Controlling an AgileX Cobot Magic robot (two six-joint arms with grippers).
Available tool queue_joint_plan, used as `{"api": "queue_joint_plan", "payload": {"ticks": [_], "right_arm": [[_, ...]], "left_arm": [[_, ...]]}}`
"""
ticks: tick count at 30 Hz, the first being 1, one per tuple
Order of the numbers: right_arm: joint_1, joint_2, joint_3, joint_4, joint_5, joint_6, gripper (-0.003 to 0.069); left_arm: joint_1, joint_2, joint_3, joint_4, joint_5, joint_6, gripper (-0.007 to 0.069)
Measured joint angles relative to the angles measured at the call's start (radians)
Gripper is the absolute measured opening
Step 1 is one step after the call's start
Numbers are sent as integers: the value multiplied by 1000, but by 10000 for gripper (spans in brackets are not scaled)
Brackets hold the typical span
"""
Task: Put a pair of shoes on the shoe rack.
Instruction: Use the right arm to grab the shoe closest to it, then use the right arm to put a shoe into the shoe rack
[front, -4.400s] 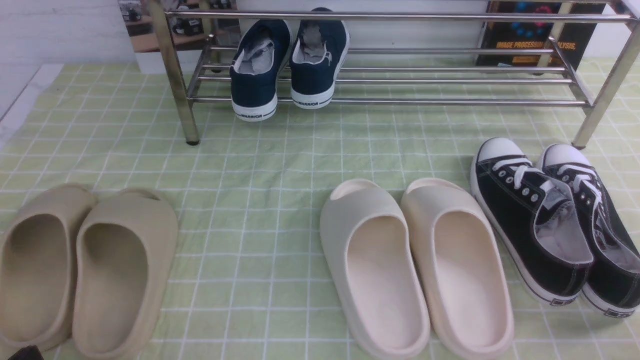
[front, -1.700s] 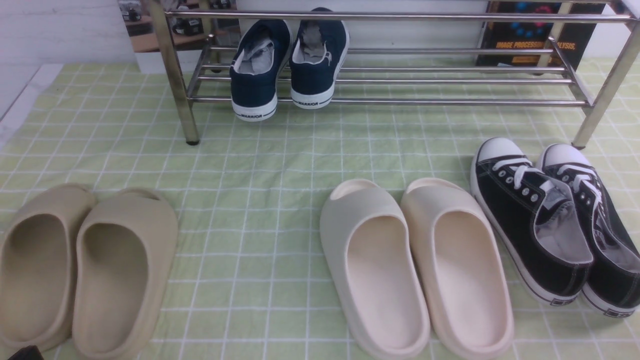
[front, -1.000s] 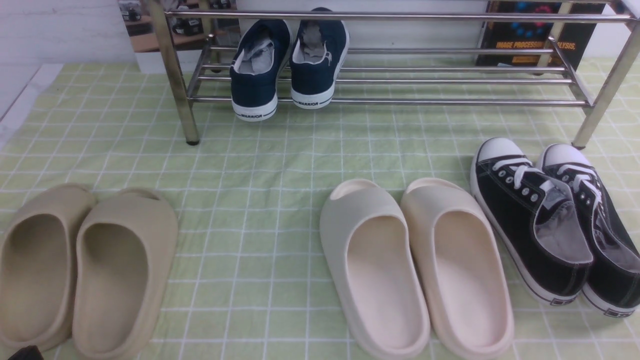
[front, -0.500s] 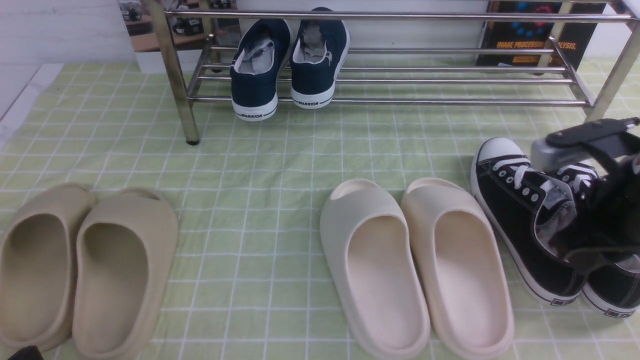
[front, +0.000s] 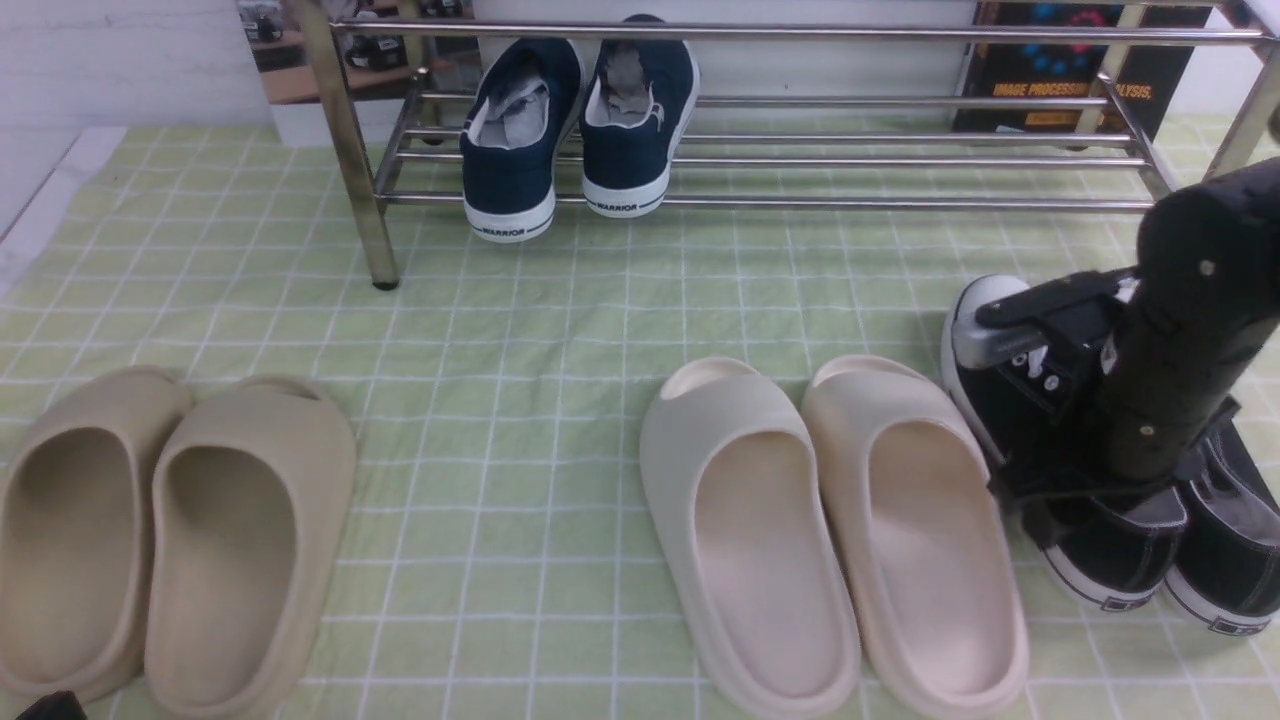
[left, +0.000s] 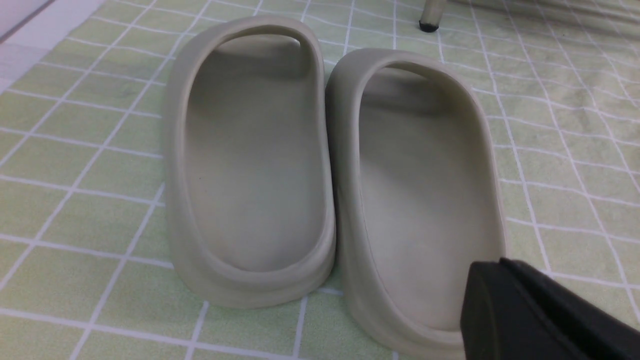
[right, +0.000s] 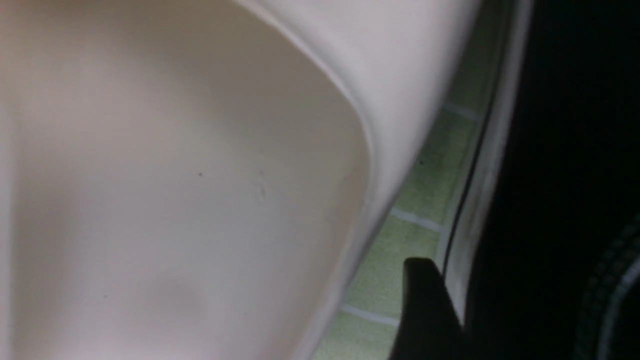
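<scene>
The pair of shoes stands on the green checked cloth at the front right, toes toward the shoe rack (front: 800, 203). My right arm has come down over them and hides most of the left shoe (front: 1105, 575); the right shoe (front: 1235, 570) shows beside it. My right gripper (front: 1045, 500) is low at the left shoe's side and open. In the right wrist view one black finger (right: 425, 300) stands outside that shoe's white sole (right: 480, 200); the other finger is hidden in the dark. My left gripper (left: 487, 272) is shut and empty, over a beige slipper's heel.
A navy pair (front: 575, 130) leans on the rack's lower bars at the left. Cream slippers (front: 830, 530) lie right beside the black left shoe. Beige slippers (front: 170, 540) lie at the front left. A dark poster (front: 1060, 80) stands behind the rack.
My right arm came into view from the right and dropped over the black shoes, and its jaws opened. The shoes and my left arm have not moved.
</scene>
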Motion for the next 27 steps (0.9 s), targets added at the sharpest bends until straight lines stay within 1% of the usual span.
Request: {"api": "queue_joint_plan", "payload": {"ticks": [1,4,5,6,7,10,12,18,22,27], "right_arm": [[0,3,0,0,0,-2,393],[3,16,0,-1,8,-16,173],[3,9,0,-4,12,-17,114],[3,3,-1,-4,13,-17,77],[4,-18,-10,0,42,-17,25],[4,-59,-39,5,107,-17,20],[4,-111,-104,19,164,-22,20],[5,-121,-265,19,187,-47,20],[5,-62,-366,19,181,-50,20],[9,79,-499,48,257,-50,20]], "left_arm": [[0,0,0,0,0,0,-12],[0,0,0,0,0,0,-12],[0,0,0,0,0,0,-12],[0,0,0,0,0,0,-12],[0,0,0,0,0,0,-12],[0,0,0,0,0,0,-12],[0,0,0,0,0,0,-12],[0,0,1,0,0,0,-12],[0,0,2,0,0,0,-12],[0,0,2,0,0,0,-12]]}}
